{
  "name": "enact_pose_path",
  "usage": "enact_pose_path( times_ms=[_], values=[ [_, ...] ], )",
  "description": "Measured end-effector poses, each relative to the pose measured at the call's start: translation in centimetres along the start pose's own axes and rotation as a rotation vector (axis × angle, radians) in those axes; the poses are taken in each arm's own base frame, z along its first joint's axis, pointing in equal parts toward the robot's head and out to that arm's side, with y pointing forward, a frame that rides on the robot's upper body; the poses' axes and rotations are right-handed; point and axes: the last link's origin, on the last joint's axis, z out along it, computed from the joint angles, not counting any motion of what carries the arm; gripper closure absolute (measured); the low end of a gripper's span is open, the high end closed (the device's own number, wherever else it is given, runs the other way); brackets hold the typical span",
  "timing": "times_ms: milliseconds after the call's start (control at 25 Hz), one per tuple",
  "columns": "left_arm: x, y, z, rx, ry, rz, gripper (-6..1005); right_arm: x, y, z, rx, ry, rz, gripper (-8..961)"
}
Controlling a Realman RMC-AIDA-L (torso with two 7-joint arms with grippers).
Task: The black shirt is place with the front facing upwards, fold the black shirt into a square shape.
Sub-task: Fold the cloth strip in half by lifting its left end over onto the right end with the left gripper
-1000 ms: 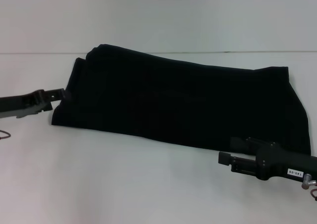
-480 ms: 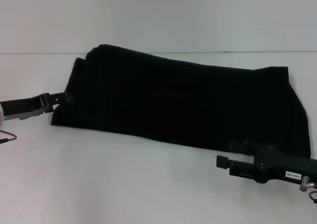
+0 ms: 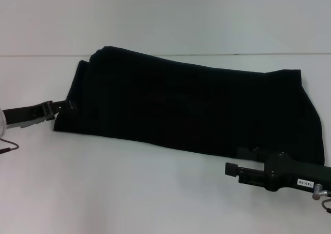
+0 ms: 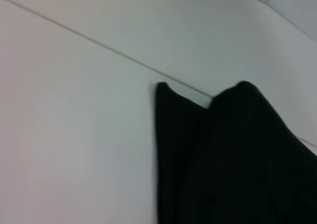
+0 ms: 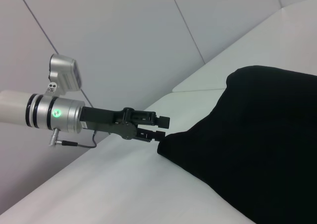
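Two black robot grippers are being kept low at opposite ends of the large plain black cloth shirt [image 3: 191,110], which is lying as a long folded band across the white table [image 3: 129,192]. Over the last second the left gripper [image 3: 66,106] is being drawn slightly down along the shirt's left edge, fingers spread with tips at the corner, while the right gripper [image 3: 234,168] is being held almost still beside the near right hem, its fingers' state untellable; the next fold is probably being set up. No chest lettering is being shown, and only a small white tag on the right gripper, seemingly "140-06", is being made out.
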Motion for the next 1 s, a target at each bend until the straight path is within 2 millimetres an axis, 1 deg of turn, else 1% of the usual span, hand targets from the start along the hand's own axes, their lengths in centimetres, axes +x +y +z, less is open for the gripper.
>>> enact_pose_path(
  times_ms=[240,600,1000],
  values=[
    [0.06,-0.20,-0.12,0.007,0.009,-0.004,142,-0.11,-0.02,0.04,-0.001,-0.001,0.000,115],
    [-0.32,0.11,0.08,-0.005,-0.015,0.006,146,-0.26,0.03,0.14,-0.006,-0.002,0.007,115],
    [-0.70,-0.07,0.05,0.005,-0.038,0.017,150,-0.40,0.13,0.39,-0.013,-0.003,0.004,115]
  ],
)
